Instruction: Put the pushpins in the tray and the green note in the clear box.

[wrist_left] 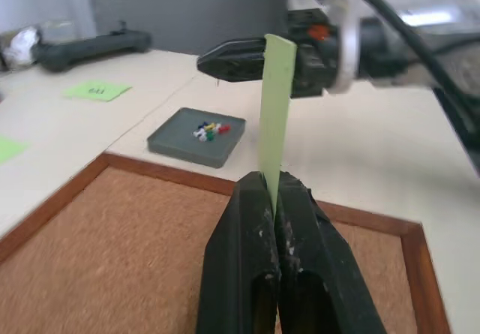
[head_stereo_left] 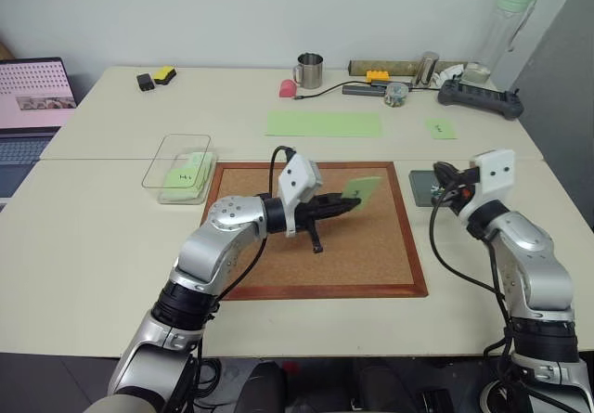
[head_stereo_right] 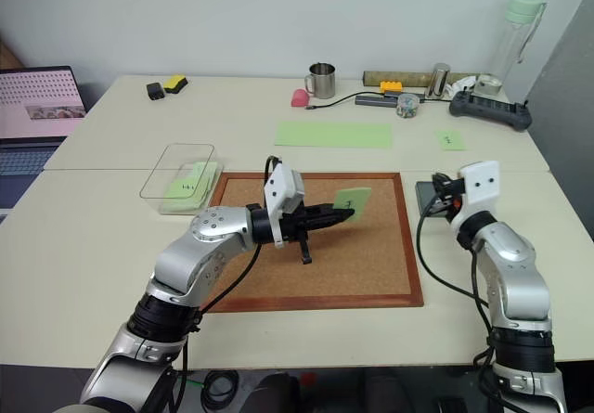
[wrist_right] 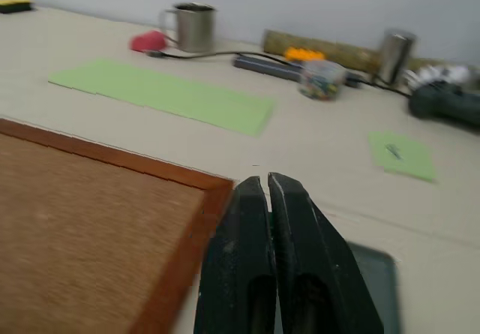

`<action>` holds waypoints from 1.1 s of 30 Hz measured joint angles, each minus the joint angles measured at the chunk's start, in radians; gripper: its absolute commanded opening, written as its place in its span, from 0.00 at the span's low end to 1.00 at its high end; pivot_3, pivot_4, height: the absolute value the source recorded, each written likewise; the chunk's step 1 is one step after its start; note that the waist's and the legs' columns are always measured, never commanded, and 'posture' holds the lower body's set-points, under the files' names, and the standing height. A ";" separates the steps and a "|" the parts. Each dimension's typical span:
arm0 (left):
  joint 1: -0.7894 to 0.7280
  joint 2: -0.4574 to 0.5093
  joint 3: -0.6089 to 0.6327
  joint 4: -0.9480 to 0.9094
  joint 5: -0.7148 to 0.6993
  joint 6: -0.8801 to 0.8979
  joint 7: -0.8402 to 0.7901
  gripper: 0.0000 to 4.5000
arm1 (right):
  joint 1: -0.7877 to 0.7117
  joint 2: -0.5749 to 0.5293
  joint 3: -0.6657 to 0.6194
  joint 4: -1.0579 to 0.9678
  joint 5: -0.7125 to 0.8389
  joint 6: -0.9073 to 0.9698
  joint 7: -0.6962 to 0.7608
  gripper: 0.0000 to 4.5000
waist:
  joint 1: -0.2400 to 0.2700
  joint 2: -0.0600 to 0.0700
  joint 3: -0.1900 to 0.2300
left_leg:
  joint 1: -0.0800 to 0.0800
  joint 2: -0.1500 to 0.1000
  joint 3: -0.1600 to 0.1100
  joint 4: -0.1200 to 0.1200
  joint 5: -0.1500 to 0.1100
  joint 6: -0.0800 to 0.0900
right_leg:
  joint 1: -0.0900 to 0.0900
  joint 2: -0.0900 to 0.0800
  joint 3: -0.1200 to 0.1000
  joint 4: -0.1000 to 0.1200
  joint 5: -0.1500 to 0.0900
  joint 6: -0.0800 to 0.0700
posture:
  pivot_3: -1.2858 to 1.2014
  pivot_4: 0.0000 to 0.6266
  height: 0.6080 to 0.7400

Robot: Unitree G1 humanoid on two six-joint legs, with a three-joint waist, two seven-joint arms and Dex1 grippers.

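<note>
My left gripper (head_stereo_left: 351,203) is shut on the lower edge of the green note (head_stereo_left: 361,188), holding it above the cork board (head_stereo_left: 371,255). The note stands on edge between the fingers (wrist_left: 259,221) in the left wrist view. The dark grey tray (wrist_left: 176,142) lies just off the board's right side, with several pushpins (wrist_left: 209,130) in it. My right gripper (head_stereo_left: 438,172) hovers over the tray, shut, and I see nothing between its fingers (wrist_right: 247,229). The clear box (head_stereo_left: 167,148) sits off the board's left far corner and has green notes (head_stereo_left: 188,175) inside.
A long green paper strip (head_stereo_left: 324,123) and another small green note (head_stereo_left: 442,129) lie beyond the board. A metal mug (head_stereo_left: 309,70), cables, a controller (head_stereo_left: 480,97) and a bottle (head_stereo_left: 509,23) line the far edge. A laptop (head_stereo_left: 32,97) stands at far left.
</note>
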 measured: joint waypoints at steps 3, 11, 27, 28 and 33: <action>-0.005 -0.012 -0.001 0.034 0.018 -0.040 -0.014 0.01 | -0.020 0.005 -0.018 0.084 0.025 0.030 -0.003 0.00 | -0.002 0.000 0.000 | 0.001 0.000 0.001 0.000 0.000 0.000 | 0.000 0.000 0.000 0.001 0.000 0.000 | 0.52 0.24 1.00; 0.001 -0.003 0.000 0.060 0.046 -0.064 -0.036 0.00 | -0.164 0.022 -0.033 0.367 0.064 0.035 0.007 0.23 | 0.000 0.001 0.000 | -0.001 0.000 0.002 0.001 0.000 0.001 | 0.000 0.000 0.000 0.000 0.000 0.000 | 0.52 0.24 1.00; 0.036 0.007 0.006 0.020 0.043 -0.019 -0.026 0.00 | -0.197 -0.007 -0.057 0.457 0.061 -0.054 0.023 0.97 | 0.000 0.001 0.000 | -0.001 0.000 0.002 0.001 -0.001 0.002 | -0.001 0.000 0.000 0.000 0.000 0.000 | 0.52 0.24 1.00; 0.034 0.001 0.012 0.020 0.041 -0.014 -0.023 0.00 | -0.189 -0.010 -0.055 0.440 0.054 -0.063 0.026 0.97 | 0.000 0.001 0.000 | -0.001 0.000 0.001 0.001 -0.001 0.002 | -0.001 0.000 0.000 0.000 0.000 0.000 | 0.52 0.24 1.00; 0.001 -0.011 0.071 0.048 0.016 0.025 0.008 0.00 | -0.122 -0.026 -0.008 0.269 0.058 -0.085 0.103 0.97 | -0.002 0.001 0.000 | -0.001 0.000 0.001 0.001 -0.001 0.002 | -0.001 0.000 -0.001 0.001 0.000 0.000 | 0.52 0.24 1.00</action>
